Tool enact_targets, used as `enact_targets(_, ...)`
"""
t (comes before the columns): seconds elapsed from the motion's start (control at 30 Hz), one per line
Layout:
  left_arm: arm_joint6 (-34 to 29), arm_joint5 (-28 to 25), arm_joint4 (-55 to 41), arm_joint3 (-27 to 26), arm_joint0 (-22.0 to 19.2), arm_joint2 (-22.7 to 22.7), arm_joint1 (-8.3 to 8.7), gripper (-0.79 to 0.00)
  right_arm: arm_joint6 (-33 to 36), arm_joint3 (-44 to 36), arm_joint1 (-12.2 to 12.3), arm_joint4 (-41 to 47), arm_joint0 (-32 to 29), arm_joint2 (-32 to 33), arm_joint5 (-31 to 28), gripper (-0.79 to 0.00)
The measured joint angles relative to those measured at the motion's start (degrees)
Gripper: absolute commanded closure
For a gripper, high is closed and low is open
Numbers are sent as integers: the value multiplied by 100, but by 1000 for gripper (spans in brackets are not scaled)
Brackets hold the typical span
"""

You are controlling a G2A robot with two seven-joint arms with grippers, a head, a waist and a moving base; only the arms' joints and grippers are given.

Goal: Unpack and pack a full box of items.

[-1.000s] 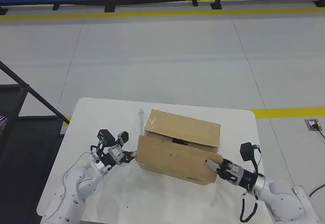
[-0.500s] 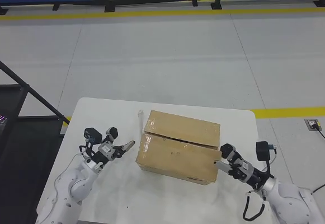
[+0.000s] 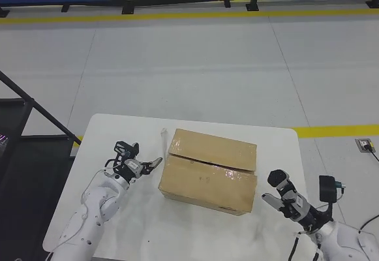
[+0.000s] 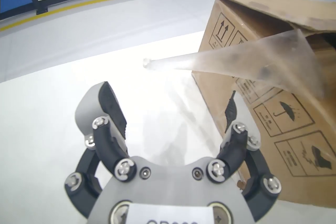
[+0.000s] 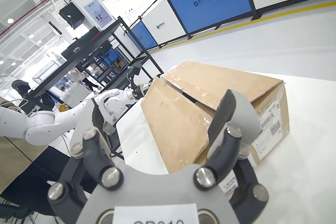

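Box: the cardboard box (image 3: 209, 176) has its flaps down, and its long axis runs from one gripper to the other.
Left gripper (image 4: 170, 96): fingers spread and empty. The box's end is just beside one fingertip, with a loose tape strip (image 4: 236, 62) ahead.
Right gripper (image 5: 162, 104): spread and empty. The opposite end is ahead of it, apart.
Nearer: likely the left.

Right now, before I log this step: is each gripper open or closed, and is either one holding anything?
Left gripper: open, holding nothing.
Right gripper: open, holding nothing.
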Motion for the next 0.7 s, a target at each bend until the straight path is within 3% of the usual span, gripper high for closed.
enact_targets(0.23, 460, 524, 125, 1012, -728, 799, -365, -785, -283, -133, 13, -93, -468, 288, -59, -785)
enact_targets(0.37, 763, 737, 44, 1447, -965, 1015, -526, -785, -344, -192, 16, -121, -615, 360, -78, -785)
enact_targets(0.5, 1191, 997, -19, 1747, -1074, 1027, -601, -785, -341, -189, 17, -130, -618, 341, -69, -785)
enact_targets(0.7, 1798, 1362, 44, 1893, -962, 856, -572, -785, -166, -48, 21, -52, -340, 154, -76, -785)
